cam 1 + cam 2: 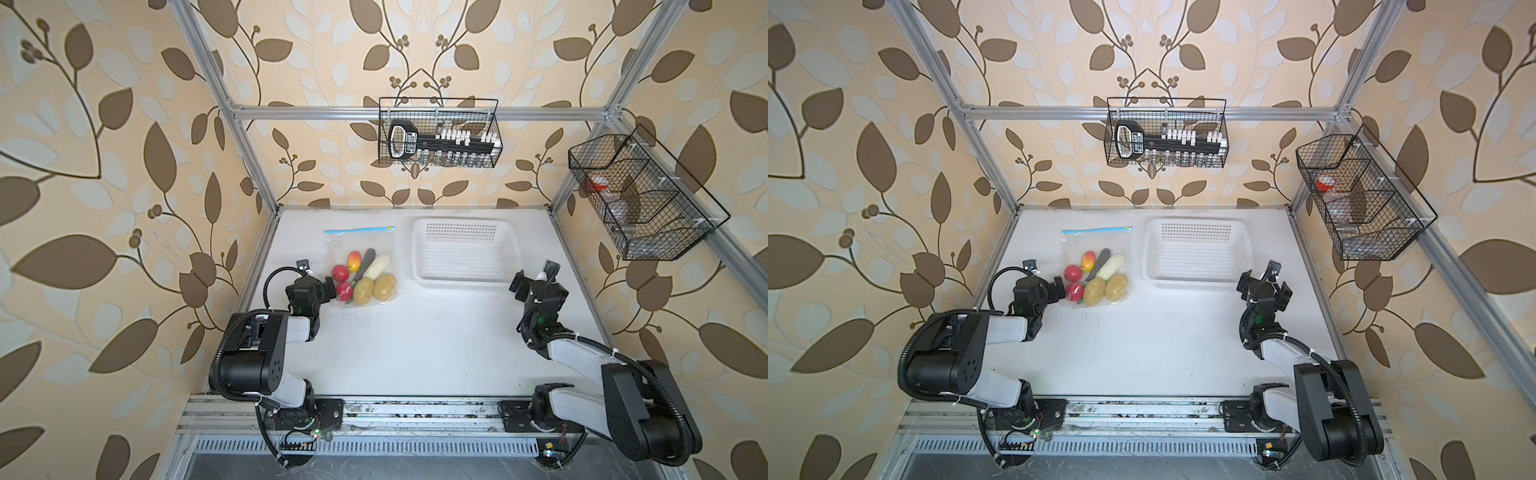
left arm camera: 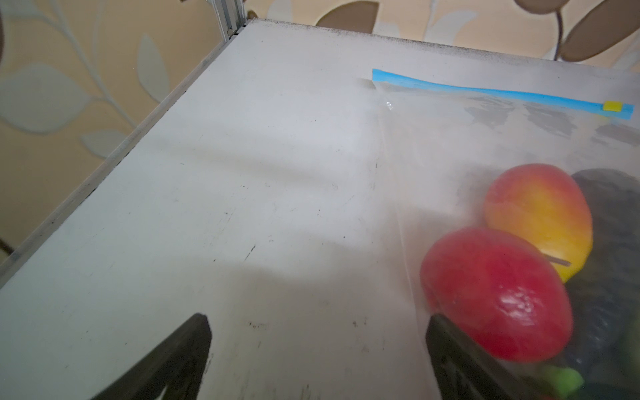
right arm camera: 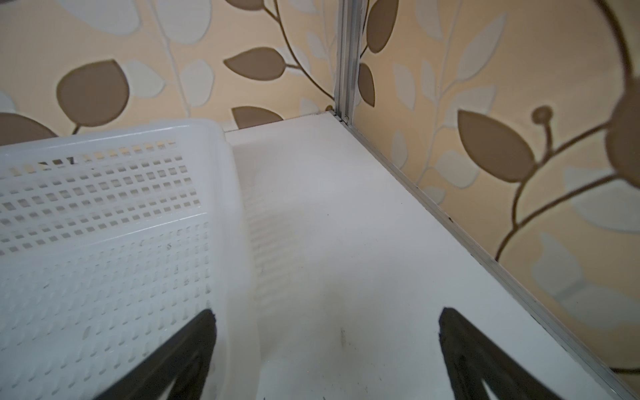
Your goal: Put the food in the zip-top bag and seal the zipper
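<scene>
Seven pieces of toy food lie bunched inside the clear, roughly square bag, which rests flat on the scuffed white table, left of the middle. There are two glossy round red tomatoes, two lumpy yellow-brown potatoes, a smooth red-yellow fruit, a slim dark eggplant and a long pale radish. The zipper, a thin light-blue strip, runs along the bag's far edge. Its small yellow tab sits at the end nearer the white perforated plastic basket.

The left gripper is low at the bag's side edge, its black fingers wide apart and holding nothing. One finger is close by a tomato; whether it touches the film I cannot tell. The right gripper is beside the basket's near corner, its fingers also spread wide and empty.
</scene>
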`<state>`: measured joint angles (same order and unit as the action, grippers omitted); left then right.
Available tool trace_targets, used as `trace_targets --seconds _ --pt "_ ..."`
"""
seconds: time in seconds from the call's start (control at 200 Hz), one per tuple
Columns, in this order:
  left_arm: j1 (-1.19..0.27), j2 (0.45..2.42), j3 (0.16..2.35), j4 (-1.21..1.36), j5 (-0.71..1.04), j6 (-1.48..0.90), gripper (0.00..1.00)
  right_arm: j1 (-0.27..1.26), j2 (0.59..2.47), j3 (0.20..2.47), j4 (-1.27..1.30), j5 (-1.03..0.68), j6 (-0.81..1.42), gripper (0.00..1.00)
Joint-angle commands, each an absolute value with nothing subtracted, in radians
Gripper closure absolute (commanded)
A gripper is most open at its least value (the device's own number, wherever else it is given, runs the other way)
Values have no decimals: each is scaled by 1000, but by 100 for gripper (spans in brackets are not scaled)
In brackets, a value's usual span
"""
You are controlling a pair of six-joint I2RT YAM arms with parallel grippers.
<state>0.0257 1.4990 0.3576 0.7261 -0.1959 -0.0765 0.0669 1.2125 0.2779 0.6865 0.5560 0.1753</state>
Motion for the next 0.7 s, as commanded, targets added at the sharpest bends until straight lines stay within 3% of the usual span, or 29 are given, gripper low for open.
trace_targets --seconds 0.0,0.495,0.7 --pt "23 1492 384 739 -226 -74 1 64 1242 213 867 545 148 0" --pt "23 1493 384 739 -225 -74 1 64 1280 209 909 406 77 0" --pt "23 1493 384 740 -226 -74 1 106 1295 217 919 443 46 0"
